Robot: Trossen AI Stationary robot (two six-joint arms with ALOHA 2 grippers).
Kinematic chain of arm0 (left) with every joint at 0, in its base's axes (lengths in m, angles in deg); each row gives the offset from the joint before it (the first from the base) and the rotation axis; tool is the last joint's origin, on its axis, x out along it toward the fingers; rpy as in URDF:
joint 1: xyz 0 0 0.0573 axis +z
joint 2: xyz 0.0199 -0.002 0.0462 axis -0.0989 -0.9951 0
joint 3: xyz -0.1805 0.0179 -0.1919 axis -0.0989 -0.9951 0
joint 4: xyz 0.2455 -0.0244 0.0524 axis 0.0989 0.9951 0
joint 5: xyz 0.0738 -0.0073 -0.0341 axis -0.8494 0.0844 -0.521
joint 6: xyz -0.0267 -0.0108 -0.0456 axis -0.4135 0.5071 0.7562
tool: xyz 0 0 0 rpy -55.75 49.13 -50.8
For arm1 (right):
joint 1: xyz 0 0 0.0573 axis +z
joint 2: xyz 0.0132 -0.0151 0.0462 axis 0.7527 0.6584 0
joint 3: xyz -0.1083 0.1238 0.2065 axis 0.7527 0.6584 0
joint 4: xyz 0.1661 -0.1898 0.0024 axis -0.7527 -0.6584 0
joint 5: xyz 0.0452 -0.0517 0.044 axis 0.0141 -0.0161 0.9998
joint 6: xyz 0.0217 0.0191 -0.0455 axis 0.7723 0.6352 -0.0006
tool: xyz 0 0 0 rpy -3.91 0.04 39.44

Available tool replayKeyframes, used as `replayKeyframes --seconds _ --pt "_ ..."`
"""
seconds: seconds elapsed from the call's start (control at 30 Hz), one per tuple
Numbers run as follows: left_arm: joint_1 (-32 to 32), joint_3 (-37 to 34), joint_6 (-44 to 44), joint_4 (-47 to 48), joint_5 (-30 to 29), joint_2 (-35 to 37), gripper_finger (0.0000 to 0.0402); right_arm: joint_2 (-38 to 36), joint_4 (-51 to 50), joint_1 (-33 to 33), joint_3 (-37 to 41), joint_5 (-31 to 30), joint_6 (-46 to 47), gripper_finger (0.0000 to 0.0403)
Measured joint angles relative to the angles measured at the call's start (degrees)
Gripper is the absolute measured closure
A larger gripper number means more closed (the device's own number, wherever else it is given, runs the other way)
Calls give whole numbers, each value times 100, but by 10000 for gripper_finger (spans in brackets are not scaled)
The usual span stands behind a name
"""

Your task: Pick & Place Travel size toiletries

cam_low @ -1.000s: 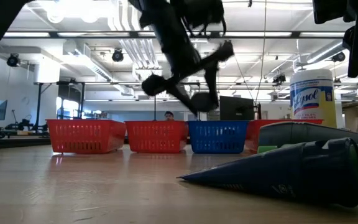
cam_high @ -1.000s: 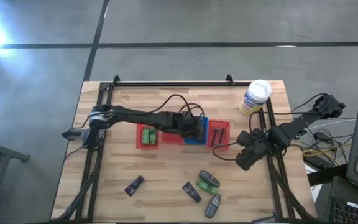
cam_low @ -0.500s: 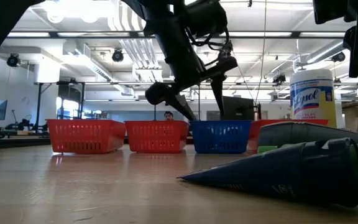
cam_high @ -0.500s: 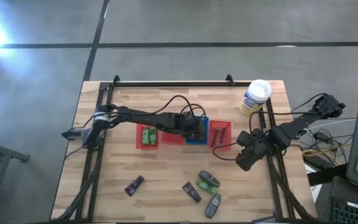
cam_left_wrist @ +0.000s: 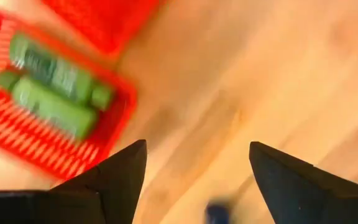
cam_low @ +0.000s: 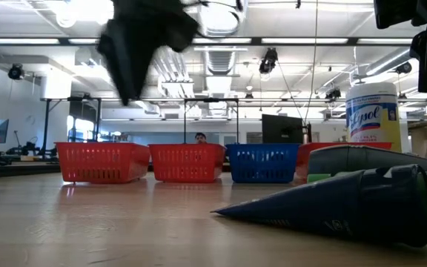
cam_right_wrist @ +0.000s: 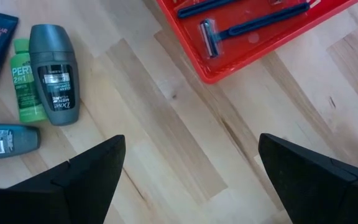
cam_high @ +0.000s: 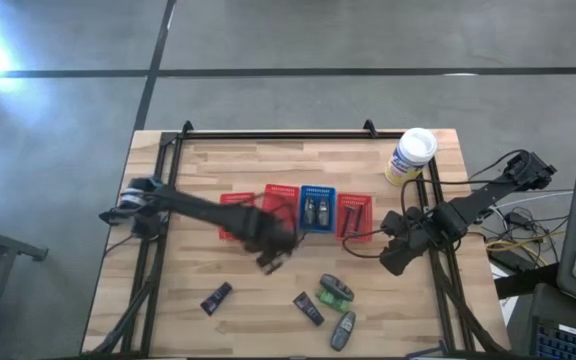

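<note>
High view: four baskets sit in a row mid-table; the blue basket [cam_high: 317, 210] holds two grey bottles [cam_high: 316, 209]. The left gripper [cam_high: 271, 259] hangs empty just in front of the red baskets. The right gripper [cam_high: 389, 262] waits near the table's right edge. Loose toiletries [cam_high: 330, 300] lie along the front edge, and one black tube [cam_high: 216, 297] lies apart to their left.
Low view: red baskets [cam_low: 102, 161] and the blue one line the far side; a white canister [cam_low: 373, 117] stands at right.
Left wrist view: fingers [cam_left_wrist: 118, 177] spread wide, nothing held; green tubes [cam_left_wrist: 51, 87] lie in a red basket.
Right wrist view: fingers [cam_right_wrist: 92, 171] wide apart, empty; razors [cam_right_wrist: 250, 22] lie in a red basket.
</note>
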Motion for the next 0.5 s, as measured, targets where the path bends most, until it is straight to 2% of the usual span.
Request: replayKeyframes --seconds 0.07,0.2,0.37,0.5 --pt "-358 -29 -54 275 39 23 113 -2 -3 -1 0 1 -5 37" --pt "-972 -354 42 121 176 20 113 -2 4 -1 0 0 -39 37" --pt "-1289 -1202 1228 -378 901 32 113 -2 10 -1 0 0 -115 37" --pt "-1444 -1726 2076 -788 1061 185 113 -2 17 -1 0 0 -154 37"
